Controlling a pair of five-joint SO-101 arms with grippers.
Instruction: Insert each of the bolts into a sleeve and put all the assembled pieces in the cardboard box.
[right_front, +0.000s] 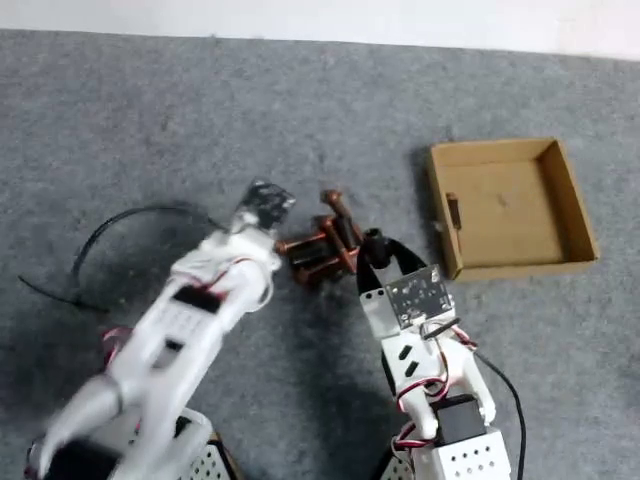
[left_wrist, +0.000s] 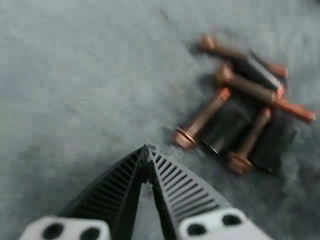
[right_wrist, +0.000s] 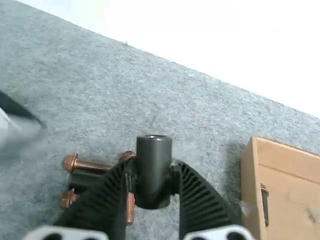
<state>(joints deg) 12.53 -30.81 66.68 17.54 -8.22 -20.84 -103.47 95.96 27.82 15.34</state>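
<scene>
Several copper bolts (right_front: 318, 243) and black sleeves (right_front: 345, 232) lie in a loose pile on the grey carpet. In the left wrist view the pile of bolts (left_wrist: 200, 120) and sleeves (left_wrist: 227, 125) lies just beyond my left gripper (left_wrist: 147, 151), which is shut and holds nothing. In the high view my left gripper (right_front: 264, 206) hangs just left of the pile. My right gripper (right_wrist: 152, 187) is shut on a black sleeve (right_wrist: 153, 167), held upright with its bore facing up, at the pile's right edge (right_front: 375, 248). The cardboard box (right_front: 560, 200) stands to the right, with a dark piece (right_front: 453, 211) lying inside along its left wall.
A black cable (right_front: 95, 245) loops over the carpet to the left of the left arm. The white wall runs along the far edge of the carpet (right_front: 320, 100). In the right wrist view, the box rim (right_wrist: 250, 175) is close beside the right gripper.
</scene>
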